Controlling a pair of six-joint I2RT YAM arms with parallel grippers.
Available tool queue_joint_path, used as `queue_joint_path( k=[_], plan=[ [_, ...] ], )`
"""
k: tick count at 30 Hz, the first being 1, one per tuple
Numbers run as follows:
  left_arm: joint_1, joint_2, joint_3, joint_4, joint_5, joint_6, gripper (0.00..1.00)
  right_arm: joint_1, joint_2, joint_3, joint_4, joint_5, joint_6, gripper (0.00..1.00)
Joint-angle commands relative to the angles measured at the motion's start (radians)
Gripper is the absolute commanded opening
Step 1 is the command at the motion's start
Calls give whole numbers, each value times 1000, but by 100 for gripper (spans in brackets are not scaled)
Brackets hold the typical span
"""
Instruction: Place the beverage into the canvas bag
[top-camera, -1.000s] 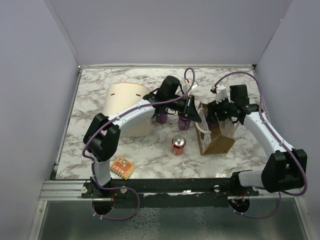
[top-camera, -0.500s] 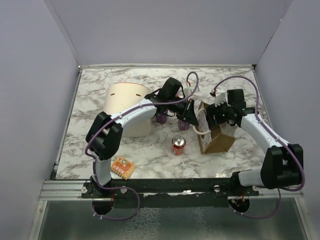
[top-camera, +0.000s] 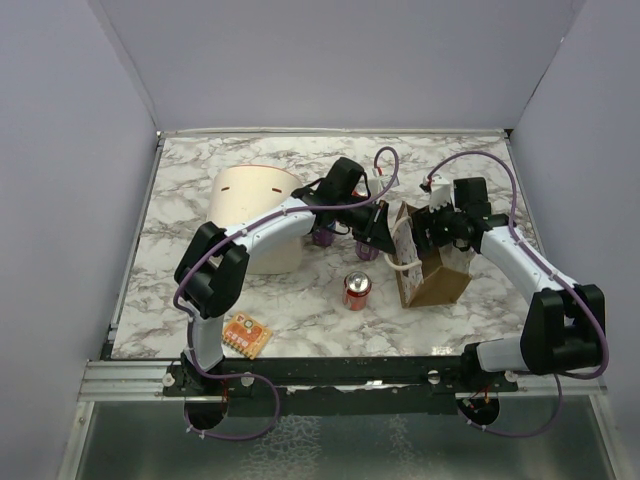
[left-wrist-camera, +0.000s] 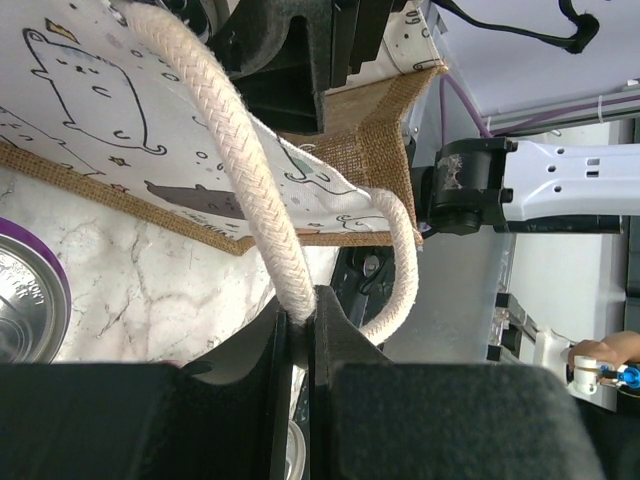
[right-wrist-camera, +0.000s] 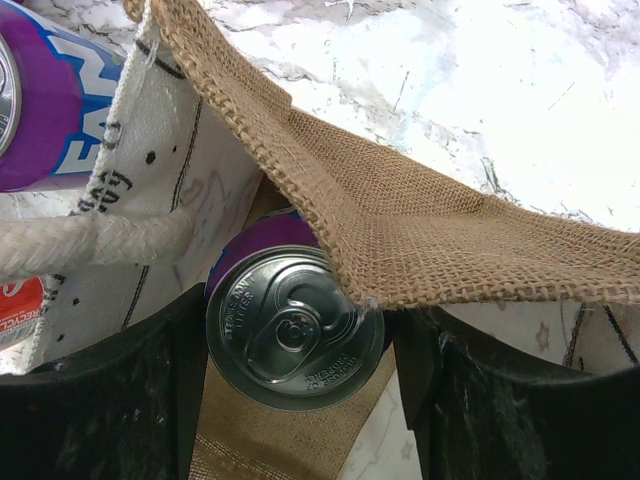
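Observation:
The tan burlap canvas bag (top-camera: 436, 280) stands right of centre, with a white printed side (left-wrist-camera: 150, 130) and burlap rim (right-wrist-camera: 400, 220). My left gripper (top-camera: 388, 232) (left-wrist-camera: 300, 312) is at the bag's left edge, shut on its whitish rope handle (left-wrist-camera: 268, 220). My right gripper (top-camera: 432, 232) (right-wrist-camera: 295, 335) reaches into the bag's mouth from above, shut on a purple beverage can (right-wrist-camera: 290, 345). The can is top up inside the opening, partly under the burlap rim.
Two purple cans (top-camera: 322, 237) (top-camera: 367, 248) stand left of the bag, under my left arm. A red can (top-camera: 357, 289) stands in front of them. A cream tub (top-camera: 255, 215) lies at the left. An orange packet (top-camera: 245, 334) lies near the front edge.
My left gripper has shifted slightly down and toward the bag with the handle. My right gripper has moved lower into the bag's mouth with the can.

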Motion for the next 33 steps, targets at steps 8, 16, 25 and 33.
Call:
queue_joint_path(
  k=[8,16,25,33],
  plan=[
    [-4,0,17,6,-25,14,0,26,27,24,70,-13,3,28],
    [-4,-4,17,10,-26,13,0,39,41,30,63,-16,4,49],
    [-4,-19,9,15,-25,15,0,40,29,40,52,-13,4,72],
    [-5,-34,1,20,-24,20,0,39,11,70,25,6,-10,77]
  ],
)
